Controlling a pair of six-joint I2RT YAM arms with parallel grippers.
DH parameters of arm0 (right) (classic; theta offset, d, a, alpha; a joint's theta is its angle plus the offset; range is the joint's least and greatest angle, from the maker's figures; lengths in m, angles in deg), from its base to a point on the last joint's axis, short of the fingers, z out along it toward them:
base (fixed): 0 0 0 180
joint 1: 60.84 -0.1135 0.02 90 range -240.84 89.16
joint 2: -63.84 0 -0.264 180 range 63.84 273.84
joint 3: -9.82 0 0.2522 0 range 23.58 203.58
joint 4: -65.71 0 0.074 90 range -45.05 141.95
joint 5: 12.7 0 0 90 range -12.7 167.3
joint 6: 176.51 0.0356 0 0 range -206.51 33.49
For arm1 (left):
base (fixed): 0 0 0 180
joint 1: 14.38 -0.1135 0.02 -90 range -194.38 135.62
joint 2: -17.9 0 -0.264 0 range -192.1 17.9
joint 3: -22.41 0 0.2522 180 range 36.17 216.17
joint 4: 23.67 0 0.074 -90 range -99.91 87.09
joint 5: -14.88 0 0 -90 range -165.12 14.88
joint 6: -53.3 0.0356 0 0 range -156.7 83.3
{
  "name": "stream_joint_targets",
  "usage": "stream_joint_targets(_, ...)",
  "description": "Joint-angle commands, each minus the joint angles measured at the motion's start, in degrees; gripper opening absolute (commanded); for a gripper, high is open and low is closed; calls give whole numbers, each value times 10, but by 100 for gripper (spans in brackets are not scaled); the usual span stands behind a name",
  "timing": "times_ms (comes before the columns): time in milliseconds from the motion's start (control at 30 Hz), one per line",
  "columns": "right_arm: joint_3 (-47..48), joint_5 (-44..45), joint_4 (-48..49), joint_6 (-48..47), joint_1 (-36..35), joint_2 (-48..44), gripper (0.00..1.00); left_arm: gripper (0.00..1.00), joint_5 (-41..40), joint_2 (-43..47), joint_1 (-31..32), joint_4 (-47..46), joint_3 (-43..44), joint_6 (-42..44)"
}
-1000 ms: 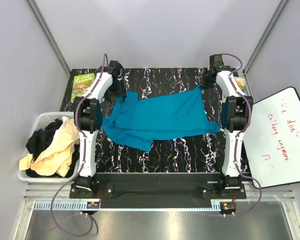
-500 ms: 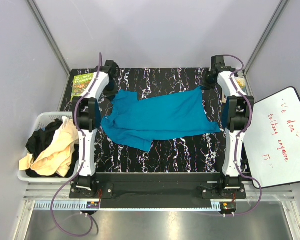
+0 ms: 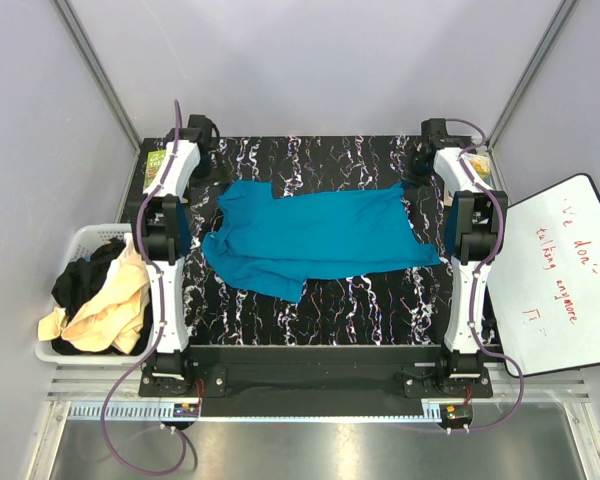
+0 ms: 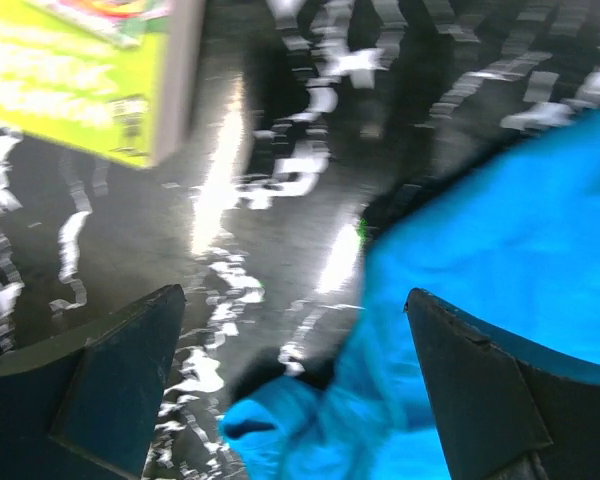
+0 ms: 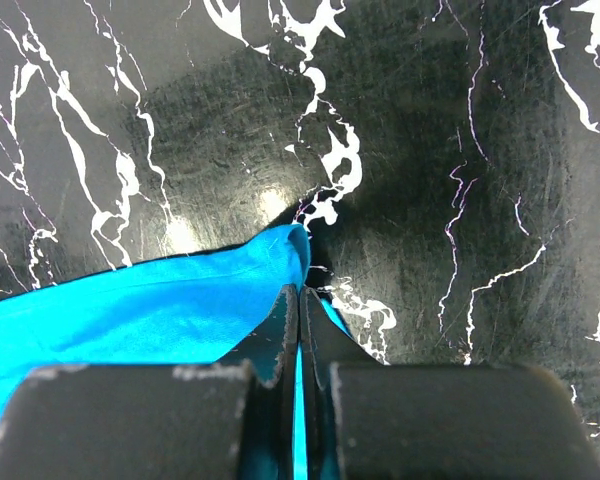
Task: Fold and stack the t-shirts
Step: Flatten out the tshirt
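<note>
Left jaws released, now farther left off teal t-shirt (image 3: 320,235); right jaws clenched on its corner.

Both arms reach from their bases at the near edge toward the far side of the worktop (image 3: 330,300). The left arm (image 3: 163,250) leans out to the far left corner. The left end effector (image 3: 202,131) hangs there with its two fingers (image 4: 120,370) spread wide apart, holding nothing (its wrist view is blurry). The right arm (image 3: 470,250) goes almost straight along the right side, and its wrist bends down at the far end. The right end effector (image 3: 418,168) points down at the worktop. Its fingers (image 5: 278,330) are pressed tight together, pinching a corner of the teal t-shirt (image 5: 130,310).
</note>
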Motion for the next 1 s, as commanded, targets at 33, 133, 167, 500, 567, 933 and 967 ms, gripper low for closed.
stream_joint_targets(33, 2, -15, 12, 4, 3, -27, 0, 98, 77, 11, 22, -58, 51, 17)
stream_joint_targets(133, -2, -17, 12, 1, 2, -25, 0, 95, 82, -18, 31, -64, 88, 9)
stream_joint_targets(167, -4, -17, 12, 0, 2, -25, 0, 93, 81, -23, 35, -70, 96, 9)
stream_joint_targets(500, -16, -26, 17, -3, 2, -18, 0, 67, 26, -103, 73, -79, 137, 23)
stream_joint_targets(567, -11, -29, 17, -2, 2, -16, 0, 69, 19, -109, 74, -83, 136, 19)
stream_joint_targets(933, -6, -40, 17, 1, 2, -8, 0, 10, -9, -126, 75, -94, 135, 11)
stream_joint_targets(967, -7, -40, 17, 0, 2, -9, 0, 0, -17, -124, 75, -94, 133, 11)
